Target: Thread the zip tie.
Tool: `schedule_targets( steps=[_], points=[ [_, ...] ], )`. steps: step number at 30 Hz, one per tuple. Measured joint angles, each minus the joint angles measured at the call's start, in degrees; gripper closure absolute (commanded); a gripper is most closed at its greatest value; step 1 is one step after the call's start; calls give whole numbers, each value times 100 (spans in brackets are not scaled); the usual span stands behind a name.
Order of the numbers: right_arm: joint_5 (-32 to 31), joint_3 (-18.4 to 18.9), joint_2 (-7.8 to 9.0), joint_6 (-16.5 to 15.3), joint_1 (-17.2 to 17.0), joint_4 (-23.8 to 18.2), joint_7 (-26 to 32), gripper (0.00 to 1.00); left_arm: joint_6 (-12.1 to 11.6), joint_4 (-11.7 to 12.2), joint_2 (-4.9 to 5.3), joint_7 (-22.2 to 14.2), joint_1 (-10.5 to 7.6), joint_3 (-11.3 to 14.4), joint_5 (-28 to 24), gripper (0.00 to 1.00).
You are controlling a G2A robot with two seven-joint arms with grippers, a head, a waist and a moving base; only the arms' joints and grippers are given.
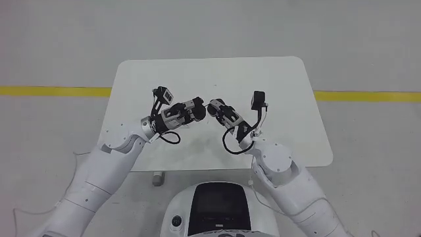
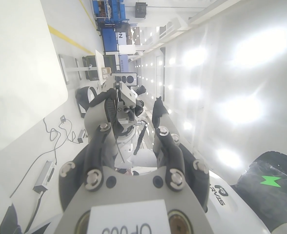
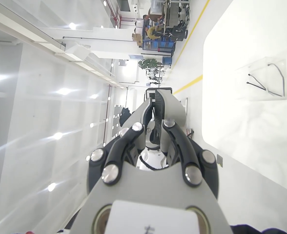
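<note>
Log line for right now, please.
left claw open, facing right claw | right claw shut on thin black plastic zip tie | both above white rounded-corner table

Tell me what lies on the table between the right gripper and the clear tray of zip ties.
Nothing: in the right wrist view, the white table between the right gripper and the clear tray holding dark zip ties is bare.
</note>
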Motion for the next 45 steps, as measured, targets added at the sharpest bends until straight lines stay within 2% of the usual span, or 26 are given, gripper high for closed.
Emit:
schedule_targets(
  steps=[16,24,28,31,32,33,34,38,39,40,42,45],
  points=[
    [-475,-7,6,0,-17,-1,60,100,48,62,-30,-36,-6,6,7,74],
    [-518,9,2,-96,-65,-31,69,100,62,105,-50,-61,-28,31,28,83],
    [-516,10,-2,-88,-71,-49,90,100,67,129,-62,-70,-47,53,37,83],
    [-516,7,-6,-77,-70,-60,102,100,74,144,-69,-76,-56,60,36,86],
    [-516,6,-8,-76,-70,-61,107,100,78,151,-72,-78,-59,62,34,89],
    [-517,6,-9,-76,-69,-61,110,100,80,156,-74,-80,-61,64,34,98],
    [-517,6,-10,-79,-69,-61,112,100,82,163,-75,-82,-63,65,34,100],
    [-505,10,-16,-107,-66,-56,116,100,104,201,-83,-102,-78,70,37,100],
    [-497,13,-18,-111,-65,-55,116,95,110,208,-84,-107,-82,70,40,100],
    [-491,15,-19,-113,-63,-54,118,73,115,215,-85,-113,-85,69,44,100],
    [-469,23,-22,-112,-61,-51,124,0,124,233,-86,-127,-94,62,50,100],
    [-385,52,-26,-110,-61,-48,135,0,131,257,-85,-160,-106,38,46,100]
  ],
)
